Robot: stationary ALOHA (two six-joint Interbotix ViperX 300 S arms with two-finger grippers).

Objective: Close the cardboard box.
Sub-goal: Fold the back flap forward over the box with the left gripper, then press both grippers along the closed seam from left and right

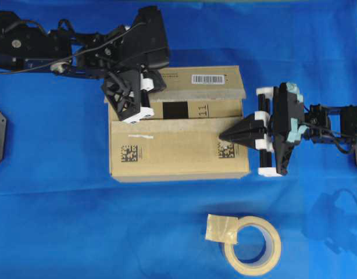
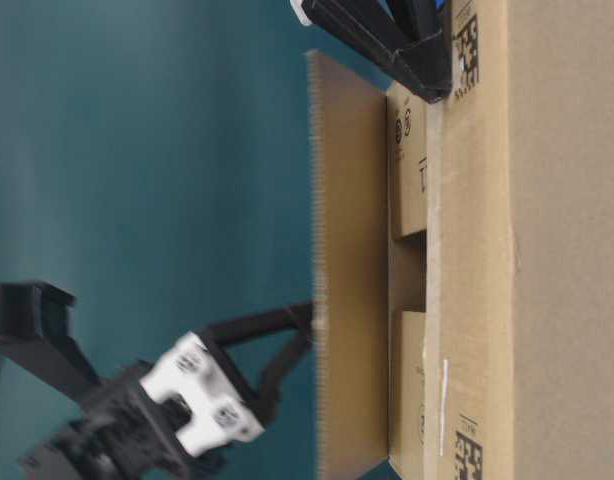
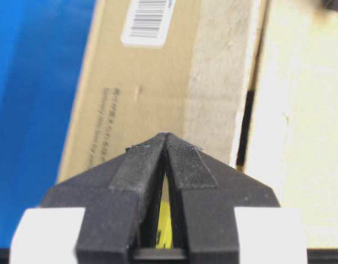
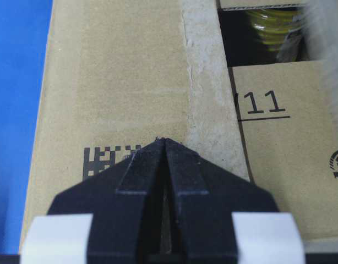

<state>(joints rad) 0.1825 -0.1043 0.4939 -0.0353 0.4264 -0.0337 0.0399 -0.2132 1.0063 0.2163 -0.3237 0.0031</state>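
The brown cardboard box (image 1: 178, 154) sits mid-table on the blue cloth. Its near long flap (image 1: 167, 145), with the square codes, lies flat. The far flap (image 1: 213, 81) with the barcode label is tilted partway down. A strip between them shows the inner flaps and a dark opening (image 1: 175, 109). My left gripper (image 1: 127, 96) is shut and points down at the far flap's outer face, left of its middle. My right gripper (image 1: 221, 136) is shut, its tip on the near flap (image 4: 114, 82) beside a square code. Something yellow (image 4: 268, 25) shows inside the box.
A beige tape roll (image 1: 252, 245) with a loose end lies on the blue cloth (image 1: 50, 221) in front of the box, to the right. The left arm (image 1: 79, 40) stretches along the back left, and the right arm (image 1: 329, 125) comes in from the right edge.
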